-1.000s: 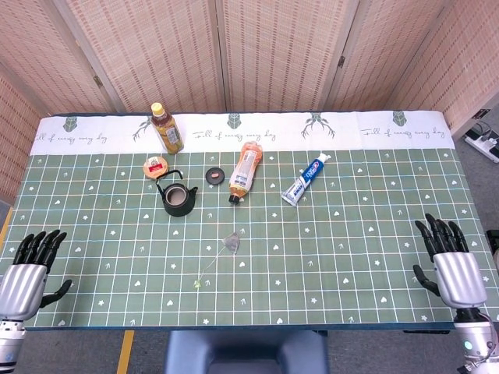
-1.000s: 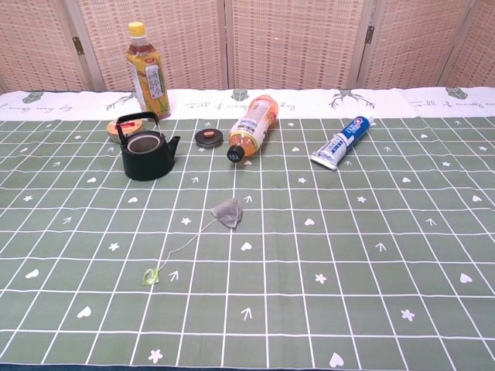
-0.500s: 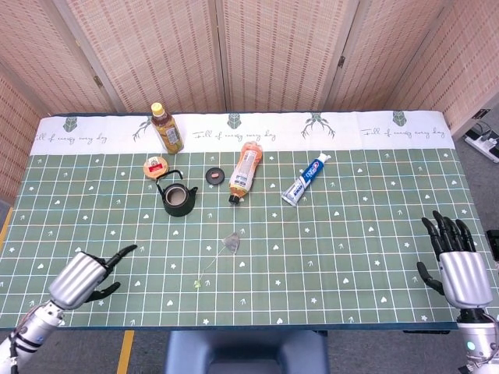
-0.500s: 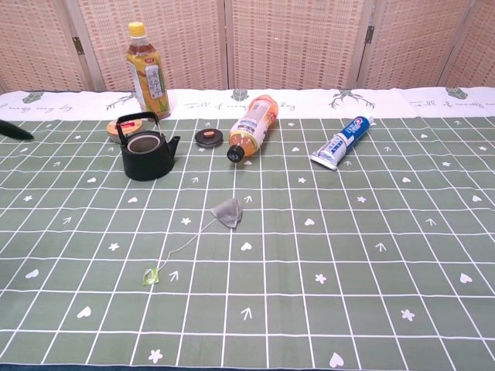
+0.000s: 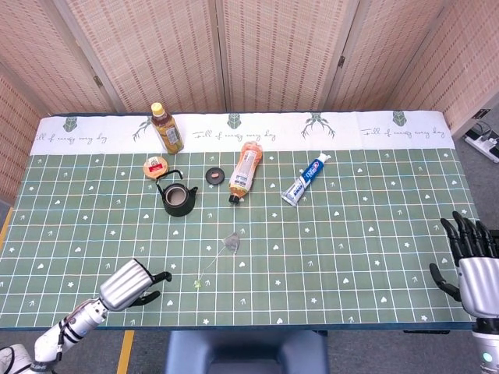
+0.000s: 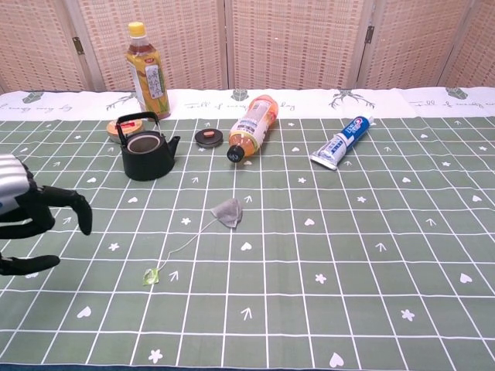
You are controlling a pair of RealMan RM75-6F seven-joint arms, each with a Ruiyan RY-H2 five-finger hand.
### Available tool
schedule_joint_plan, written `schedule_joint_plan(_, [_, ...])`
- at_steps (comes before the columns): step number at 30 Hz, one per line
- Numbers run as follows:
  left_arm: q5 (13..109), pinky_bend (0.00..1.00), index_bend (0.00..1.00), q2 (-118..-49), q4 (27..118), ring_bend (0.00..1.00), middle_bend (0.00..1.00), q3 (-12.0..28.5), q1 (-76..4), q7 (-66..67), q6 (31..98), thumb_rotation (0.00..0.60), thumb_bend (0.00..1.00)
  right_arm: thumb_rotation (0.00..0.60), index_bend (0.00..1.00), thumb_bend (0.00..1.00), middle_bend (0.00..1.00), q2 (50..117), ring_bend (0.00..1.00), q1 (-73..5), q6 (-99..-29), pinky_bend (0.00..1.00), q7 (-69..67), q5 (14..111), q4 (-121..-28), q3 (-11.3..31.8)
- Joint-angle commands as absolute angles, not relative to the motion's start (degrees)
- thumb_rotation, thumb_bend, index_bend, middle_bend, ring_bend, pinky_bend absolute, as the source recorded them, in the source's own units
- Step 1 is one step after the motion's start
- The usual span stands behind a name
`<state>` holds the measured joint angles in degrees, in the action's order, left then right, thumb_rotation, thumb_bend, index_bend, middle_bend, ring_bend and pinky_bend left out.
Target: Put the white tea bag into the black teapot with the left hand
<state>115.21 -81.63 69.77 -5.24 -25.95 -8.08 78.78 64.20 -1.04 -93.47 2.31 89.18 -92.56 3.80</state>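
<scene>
The white tea bag (image 5: 231,243) lies flat on the green gridded tablecloth (image 5: 359,234), ahead and to the right of the left hand (image 5: 129,284), its string trailing toward it. The black teapot (image 5: 178,198) stands farther ahead. The left hand has swept inward over the cloth, fingers loosely curled, holding nothing. The right hand (image 5: 474,269) has slid outward, fingers spread. Bamboo screens (image 5: 257,54) stand behind.

Silver hands (image 5: 129,283), black fingers (image 6: 73,205), ribbed wrists.
</scene>
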Motion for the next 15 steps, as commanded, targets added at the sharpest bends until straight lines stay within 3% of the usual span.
schedule_joint_plan(1, [115.24,1.0,0.46,-83.67,68.53,1.0,1.0,-6.08,-26.79,-8.45,78.38,0.6,0.36,0.6,0.0,0.37,0.0,62.85,0.0,0.42,-96.1,0.0,-1.03,90.28,-92.49,3.79])
schedule_joint_plan(15, [114.95,1.0,0.46,-93.38,55.65,1.0,1.0,-6.79,-29.92,-5.03,77.32,0.6,0.38,0.6,0.0,0.36,0.0,62.56,0.0,1.34,-97.19,0.0,-2.55,88.97,-91.95,5.0])
